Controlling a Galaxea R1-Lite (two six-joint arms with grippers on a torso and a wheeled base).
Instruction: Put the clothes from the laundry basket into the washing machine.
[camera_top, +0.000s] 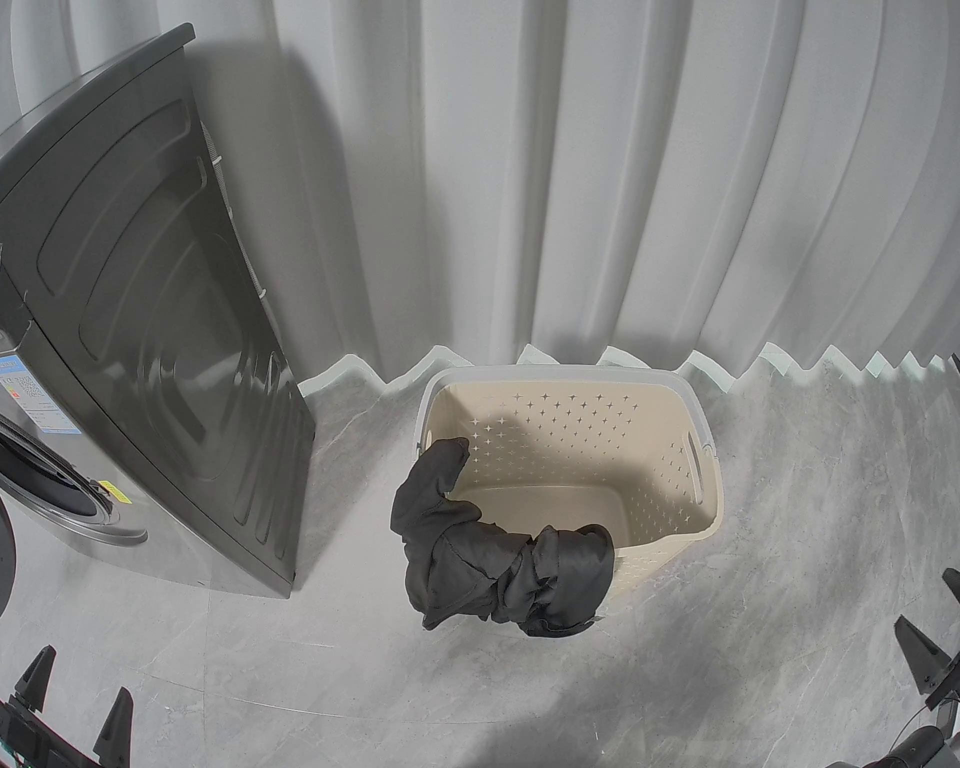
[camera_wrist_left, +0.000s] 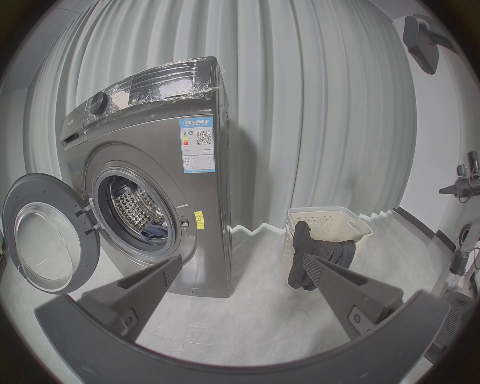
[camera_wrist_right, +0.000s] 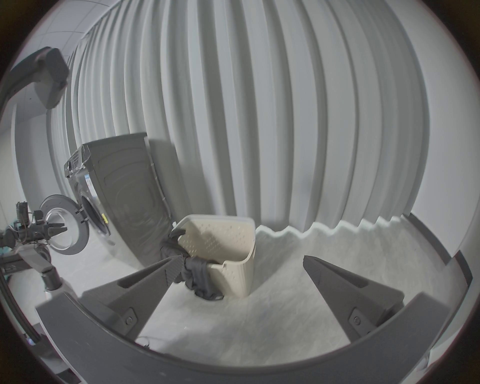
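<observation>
The laundry basket (camera_top: 570, 430) stands on the grey floor (camera_top: 800, 560) in front of a white curtain (camera_top: 600, 180), a little right of the washing machine (camera_top: 150, 330). A dark garment (camera_top: 490, 570) is draped over the basket's near-left rim. One end lies up along the left edge and the bulk hangs down the outside of the near wall.

The washing machine is on the left with its round door (camera_wrist_left: 45, 232) swung wide open, showing the drum (camera_wrist_left: 135, 210). A dark blue piece (camera_wrist_left: 154, 231) lies at the drum's mouth. It is probably clothing, though the view is too small to be sure.

The left pincer (camera_wrist_left: 241, 260) sits low at the near left with its fingers apart, gripping nothing, well apart from the basket and the machine. The right pincer (camera_wrist_right: 241, 260) is at the near right, also spread and holding nothing, well apart from the basket.
</observation>
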